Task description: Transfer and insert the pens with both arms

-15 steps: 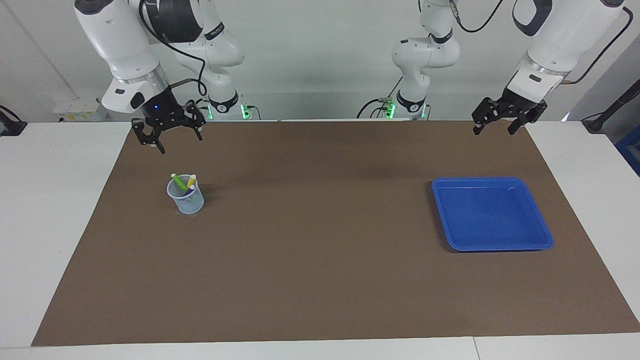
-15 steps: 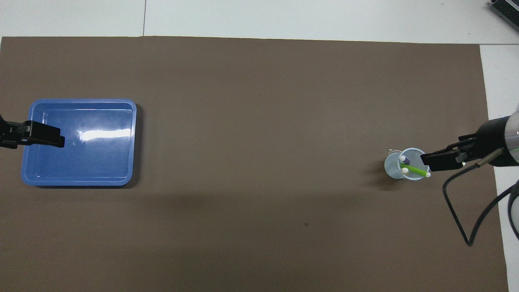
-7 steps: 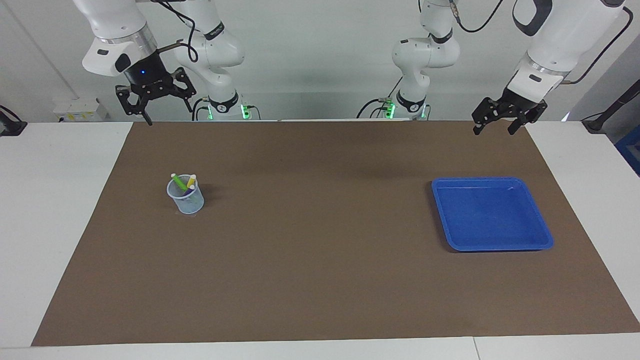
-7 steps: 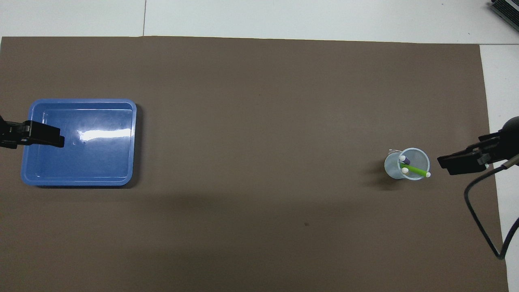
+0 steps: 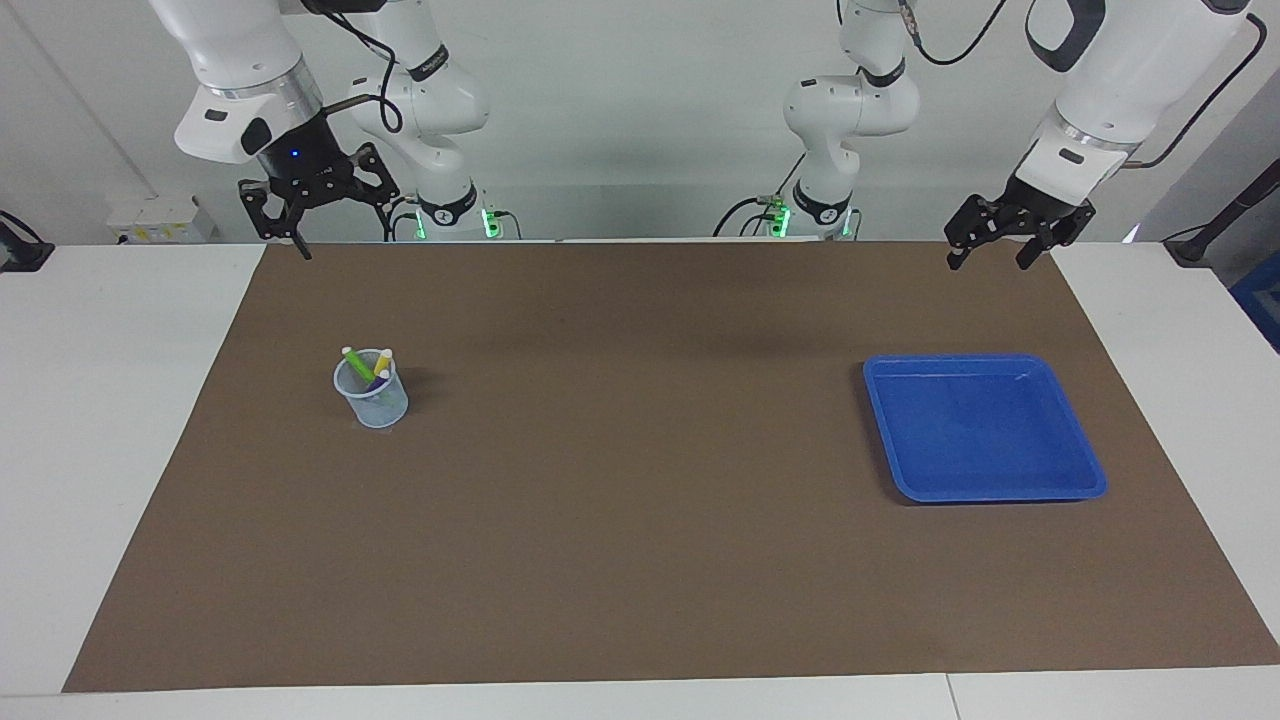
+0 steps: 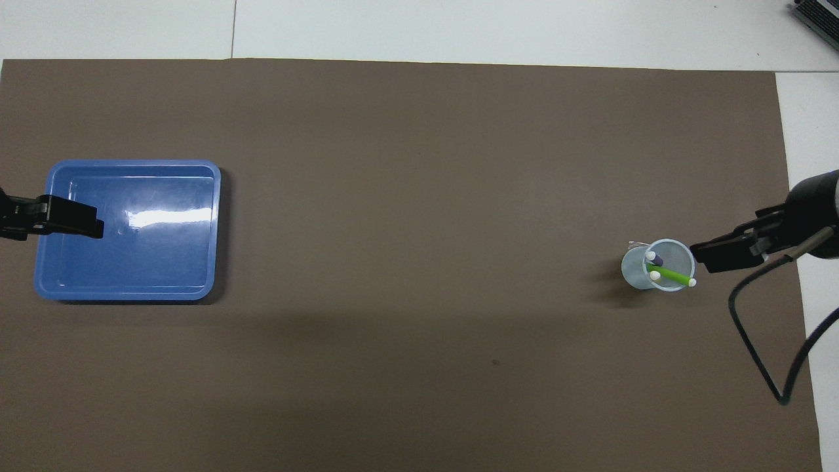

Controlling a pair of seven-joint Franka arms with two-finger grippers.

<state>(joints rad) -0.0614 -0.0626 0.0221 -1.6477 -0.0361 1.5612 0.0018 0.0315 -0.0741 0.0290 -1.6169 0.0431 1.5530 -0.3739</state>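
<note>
Nearest the robots, the left hand (image 5: 985, 243) and right hand (image 5: 318, 200) hang high, both wide open, holding nothing. Farther out, all three pens (image 5: 366, 367) stand in the cup (image 5: 372, 400); the blue tray (image 5: 1080, 470) is bare, so the transfer looks finished.

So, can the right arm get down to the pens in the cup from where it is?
Probably yes: the right gripper hangs open and raised, nothing stands between it and the pens upright in the cup.

Three pens (image 6: 668, 274) in light blue cup (image 6: 639, 272) on brown mat (image 6: 419, 196); blue tray (image 6: 213, 229) at left arm's end.
</note>
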